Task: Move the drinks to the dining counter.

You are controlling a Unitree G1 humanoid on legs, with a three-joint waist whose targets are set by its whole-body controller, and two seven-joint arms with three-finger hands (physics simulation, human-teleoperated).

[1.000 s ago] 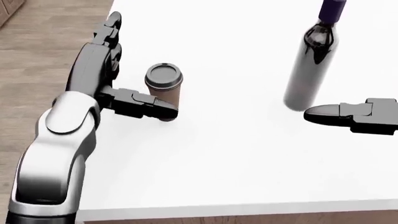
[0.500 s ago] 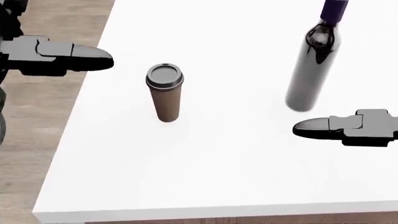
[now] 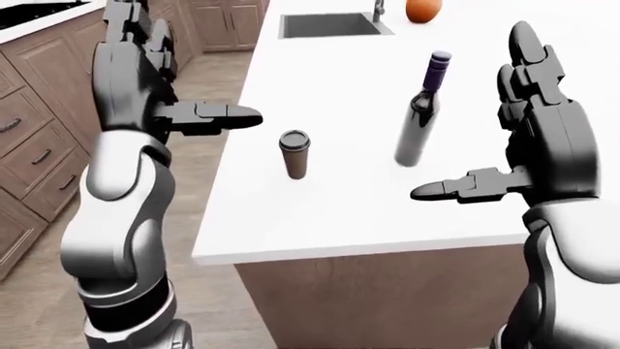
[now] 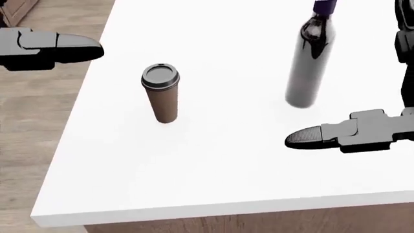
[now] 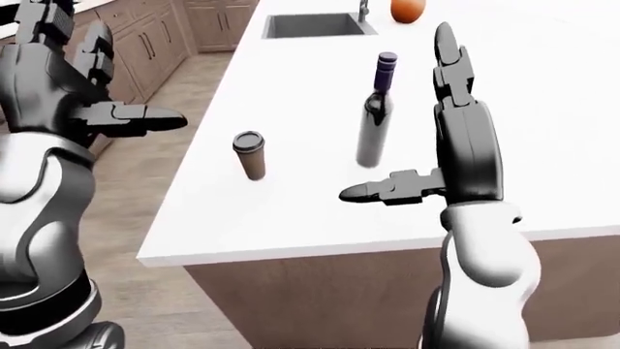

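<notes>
A brown paper coffee cup [image 4: 161, 97] with a dark lid stands upright on the white counter [image 4: 213, 170] near its left edge. A dark wine bottle [image 4: 305, 63] with a purple cap stands upright to the cup's right. My left hand [image 3: 179, 76] is open and raised to the left of the counter edge, over the floor, well apart from the cup. My right hand [image 3: 480, 120] is open and upright, fingers pointing up. Its thumb [image 4: 336, 135] reaches left, just below and right of the bottle without touching it. Both hands are empty.
A sink [image 3: 326, 25] with a faucet and an orange [image 3: 424, 9] lie at the counter's top end in the left-eye view. Wooden cabinets [image 3: 34, 145] line the left side across a strip of wood floor [image 3: 208, 240]. The counter's near edge [image 3: 358, 247] is at the bottom.
My left hand has lifted away from beside the cup, up and left off the counter. My right hand has come further into view, leftward. The picture has shifted slightly.
</notes>
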